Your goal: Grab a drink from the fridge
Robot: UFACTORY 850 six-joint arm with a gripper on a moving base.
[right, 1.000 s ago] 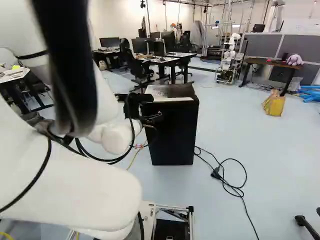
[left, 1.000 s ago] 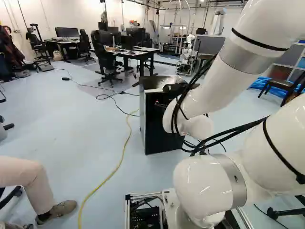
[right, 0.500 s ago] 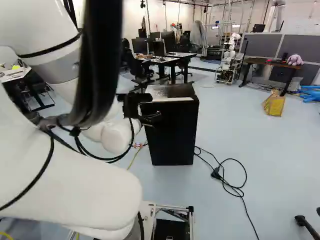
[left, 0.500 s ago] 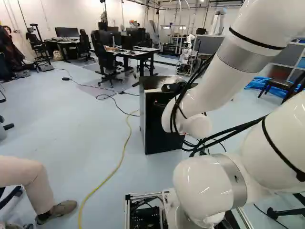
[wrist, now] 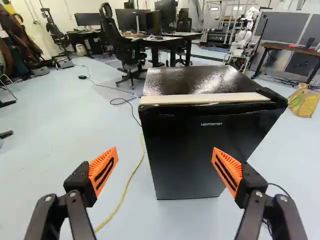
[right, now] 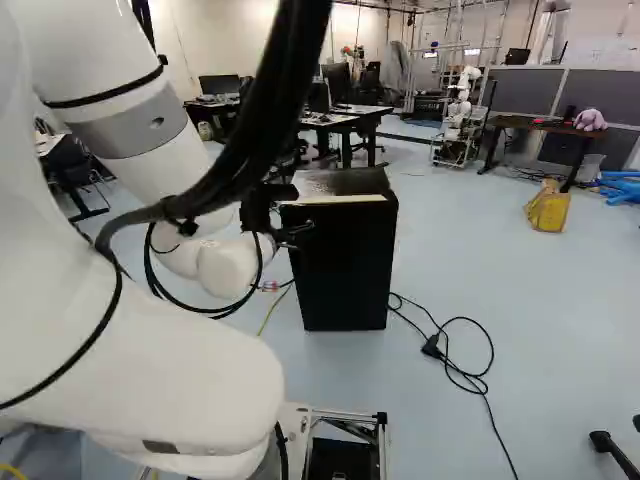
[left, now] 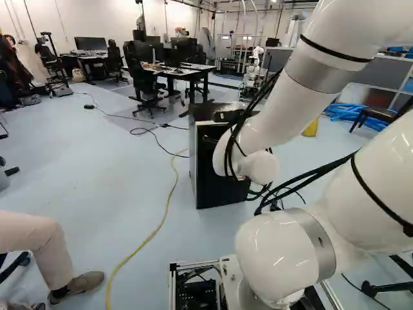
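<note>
Reaches ahead with the white arm (left: pixel 284 113), carrying the jaws (right: pixel 304 232) near the upper part of the black fridge (wrist: pixel 190 155). In the wrist view, holds the jaws (wrist: pixel 165 151) spread wide apart, with the orange pads (wrist: pixel 104 168) facing each other across a broad gap, gripping nothing. Points toward the fridge, set upright on the floor (wrist: pixel 50 145) just ahead, with a closed front, a dark glossy top and a pale strip (wrist: pixel 205 98) running along the front edge of that top. Cannot place the drink from these views. On the floor in the left base view, shows a yellow cable (left: pixel 151 236) curving past the fridge. In the right base view, shows a looped black cable (right: pixel 470 376) to the right of the fridge, then farther back a yellow bag (right: pixel 548 209) near a table (right: pixel 545 125) bearing a purple plush toy (right: pixel 590 119). Beyond the fridge in the wrist view, shows a black office chair (wrist: pixel 125 47) beside dark monitors (wrist: pixel 126 20), and farther off another robot (wrist: pixel 245 36).
</note>
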